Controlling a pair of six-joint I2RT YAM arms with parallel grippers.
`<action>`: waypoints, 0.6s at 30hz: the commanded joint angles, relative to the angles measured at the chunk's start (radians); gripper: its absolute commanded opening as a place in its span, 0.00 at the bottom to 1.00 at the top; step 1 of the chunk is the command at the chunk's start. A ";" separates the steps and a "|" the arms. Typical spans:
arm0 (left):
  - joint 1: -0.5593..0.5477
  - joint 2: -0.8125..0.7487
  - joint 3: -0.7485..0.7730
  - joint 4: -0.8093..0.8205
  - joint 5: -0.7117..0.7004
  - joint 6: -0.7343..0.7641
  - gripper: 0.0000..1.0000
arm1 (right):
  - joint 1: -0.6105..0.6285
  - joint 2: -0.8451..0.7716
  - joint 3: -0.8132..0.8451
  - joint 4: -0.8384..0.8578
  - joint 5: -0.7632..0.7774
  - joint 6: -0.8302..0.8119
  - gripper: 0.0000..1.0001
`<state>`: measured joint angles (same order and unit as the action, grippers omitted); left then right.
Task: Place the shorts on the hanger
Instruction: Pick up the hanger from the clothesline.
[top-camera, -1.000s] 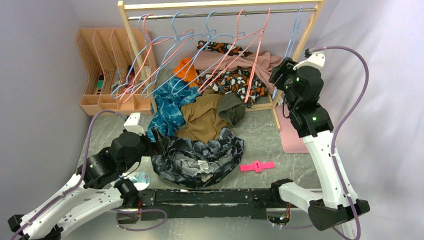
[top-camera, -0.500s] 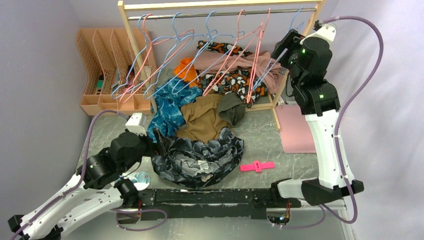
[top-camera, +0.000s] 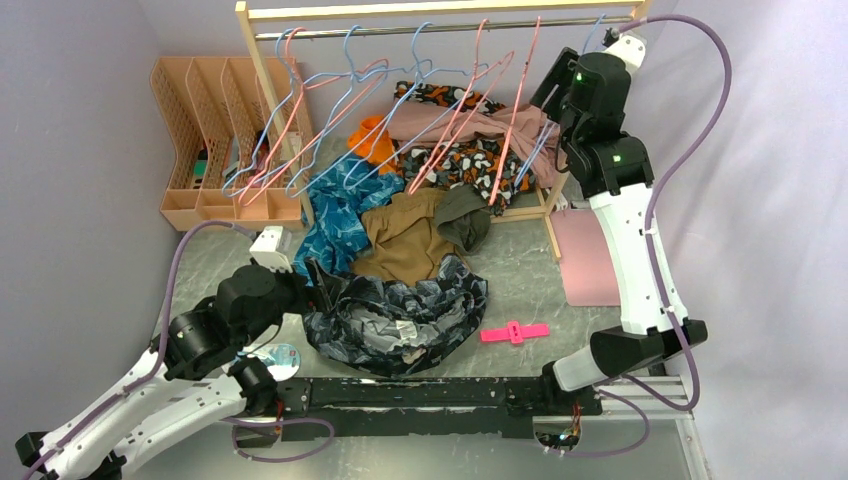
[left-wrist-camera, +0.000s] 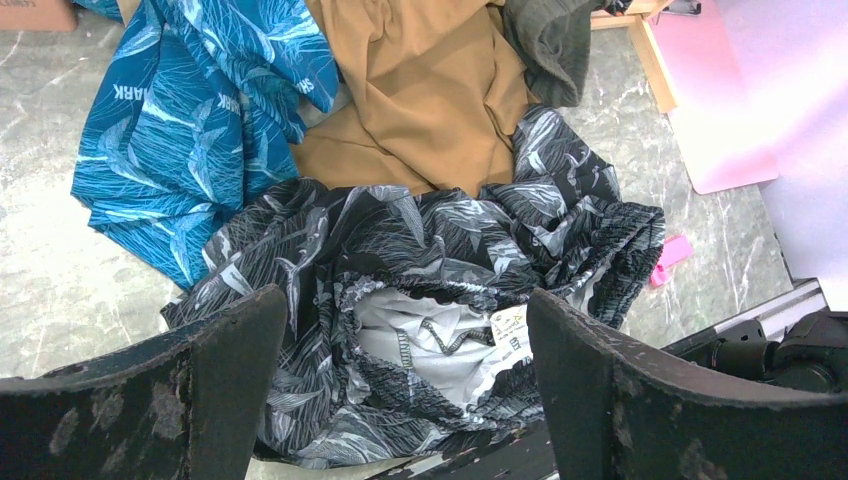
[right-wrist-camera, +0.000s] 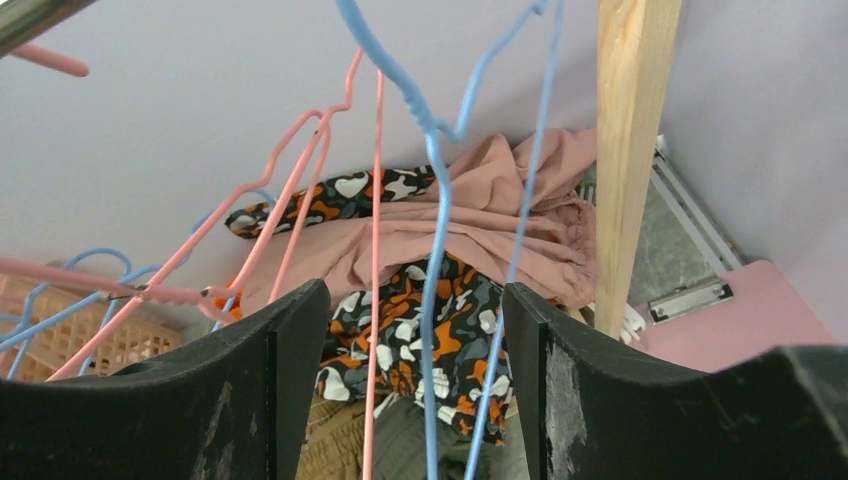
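The dark leaf-print shorts (top-camera: 400, 315) lie crumpled at the table's near middle, their pale lining and label facing up (left-wrist-camera: 440, 320). My left gripper (top-camera: 318, 283) hovers at their left edge, open, with the shorts (left-wrist-camera: 430, 240) showing between its fingers and nothing held. My right gripper (top-camera: 548, 85) is raised to the rail at the right end of the rack. It is open (right-wrist-camera: 415, 340), and the two wires of a light-blue hanger (right-wrist-camera: 432, 250) hang between its fingers without being pinched. That hanger (top-camera: 533, 150) hangs from the rail.
A wooden rack (top-camera: 440, 10) carries several pink and blue hangers; its right post (right-wrist-camera: 625, 150) stands just beside my right fingers. Teal (left-wrist-camera: 200, 110) and brown (left-wrist-camera: 420, 90) garments lie behind the shorts. A peach file organiser (top-camera: 205, 130), pink clip (top-camera: 513, 332) and pink clipboard (top-camera: 585, 255) are nearby.
My right arm rose and swung left toward the rail, its jaws widened, and the blue hanger's wires now sit between them. The left arm and the shorts stayed put.
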<state>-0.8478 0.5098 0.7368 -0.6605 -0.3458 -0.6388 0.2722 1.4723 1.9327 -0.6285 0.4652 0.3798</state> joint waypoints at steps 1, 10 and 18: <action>0.003 -0.003 -0.006 0.030 0.017 0.017 0.93 | -0.019 0.001 0.024 -0.019 0.063 -0.027 0.65; 0.003 0.016 -0.007 0.035 0.027 0.022 0.93 | -0.048 -0.031 -0.052 0.007 0.068 -0.054 0.46; 0.004 0.025 -0.007 0.036 0.031 0.023 0.93 | -0.060 -0.043 -0.081 0.036 0.065 -0.063 0.41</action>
<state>-0.8478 0.5323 0.7364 -0.6544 -0.3340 -0.6331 0.2276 1.4540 1.8618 -0.6312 0.5209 0.3325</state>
